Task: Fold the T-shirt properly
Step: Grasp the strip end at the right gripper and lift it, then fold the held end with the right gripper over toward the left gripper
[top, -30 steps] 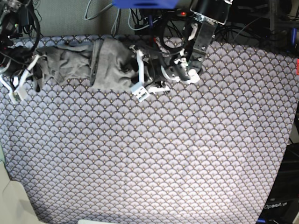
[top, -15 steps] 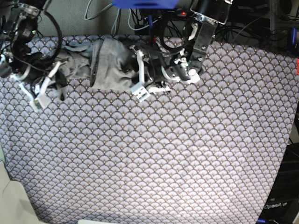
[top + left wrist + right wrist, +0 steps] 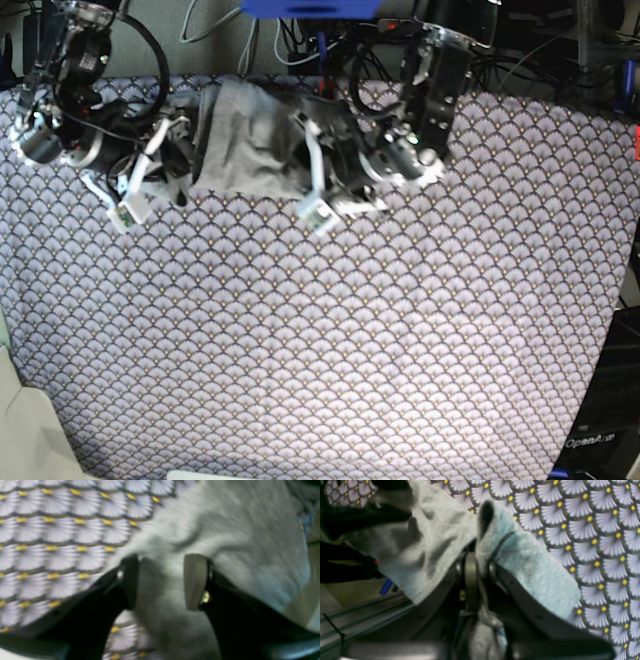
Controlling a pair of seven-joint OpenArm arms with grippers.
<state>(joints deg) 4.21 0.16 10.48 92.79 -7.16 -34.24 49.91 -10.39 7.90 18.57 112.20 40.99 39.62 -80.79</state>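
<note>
T-shirt: your grey T-shirt (image 3: 240, 140) lies bunched at the far edge of the surface, left of the middle, stretched between your two arms. It is crumpled rather than flat, with folds running across it.
Surface: the purple scallop-patterned tablecloth (image 3: 330, 340) covers it; the near part and the right side carry nothing but the cloth.
Right gripper: your right gripper (image 3: 480, 562) has its jaws pinched narrow on a fold of the T-shirt. In the right wrist view the fabric passes between them, rises in a hump above and hangs in a wad below. In the base view this arm sits at the far left corner of the surface, at the shirt's left end.
Left gripper: your left gripper (image 3: 160, 580) has its jaws only part open. In the left wrist view grey fabric fills the gap between the two pads (image 3: 195, 580), but neither pad presses it, so you are holding nothing there. It sits at the shirt's right end, by the far edge.
Blur: both wrist views are soft, so fine seams cannot be made out.
</note>
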